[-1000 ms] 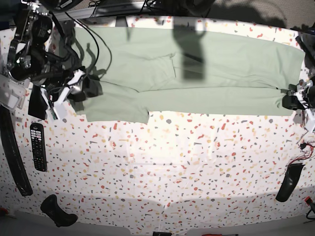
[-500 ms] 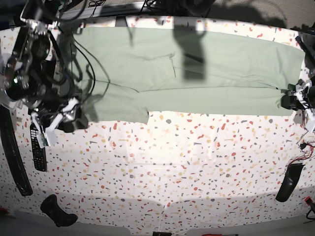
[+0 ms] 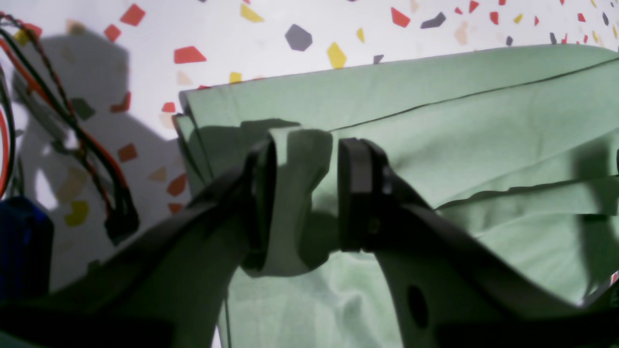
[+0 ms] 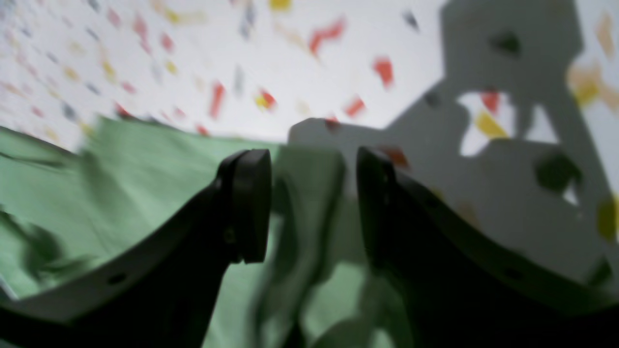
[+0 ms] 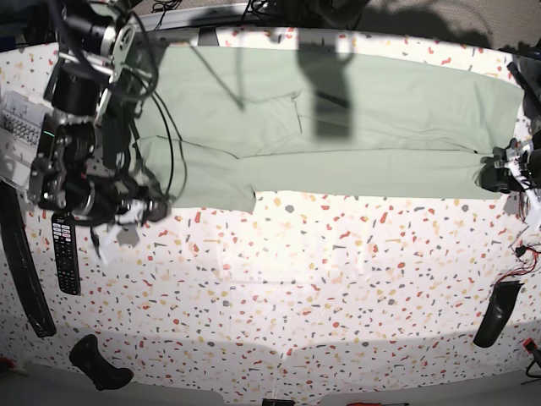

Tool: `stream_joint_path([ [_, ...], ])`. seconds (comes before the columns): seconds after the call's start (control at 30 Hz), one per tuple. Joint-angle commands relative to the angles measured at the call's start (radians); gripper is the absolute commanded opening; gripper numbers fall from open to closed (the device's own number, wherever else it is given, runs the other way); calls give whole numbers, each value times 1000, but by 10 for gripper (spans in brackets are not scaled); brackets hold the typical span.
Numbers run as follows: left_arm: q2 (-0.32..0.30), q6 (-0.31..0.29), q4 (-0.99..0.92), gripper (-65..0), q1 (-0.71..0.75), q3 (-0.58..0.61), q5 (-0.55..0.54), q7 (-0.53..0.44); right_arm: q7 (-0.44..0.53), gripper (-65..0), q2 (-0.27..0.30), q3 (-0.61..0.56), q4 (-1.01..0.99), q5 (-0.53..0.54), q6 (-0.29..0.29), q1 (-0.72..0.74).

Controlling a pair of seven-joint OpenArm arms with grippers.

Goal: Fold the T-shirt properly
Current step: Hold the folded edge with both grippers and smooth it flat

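The T-shirt (image 5: 338, 127) lies spread along the speckled terrazzo-patterned table's (image 5: 296, 288) far edge.

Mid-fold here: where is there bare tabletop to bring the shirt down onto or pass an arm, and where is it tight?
The widest bare patch is the speckled table in front of the T-shirt, running between the remote control and the dark object at the opposite edge. It is crowded around the right arm's cables and by the left gripper at the shirt's end.

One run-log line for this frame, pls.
pale sage-green cloth T-shirt: partly folded, lying on speckled white table | left gripper: astride cloth fold, grip unclear | right gripper: open, cloth fold between jaws
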Motion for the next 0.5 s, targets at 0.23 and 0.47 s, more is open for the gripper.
stream_joint_path([
  [0.23, -24, -3, 15, -458, -22, -7, -23, -13, 31, -370, -2, 4, 13, -64, 7, 39],
  [0.47, -17, -3, 15, -458, -22, -7, -23, -14, 64, -395, 1, 3, 11, -99, 0, 40],
])
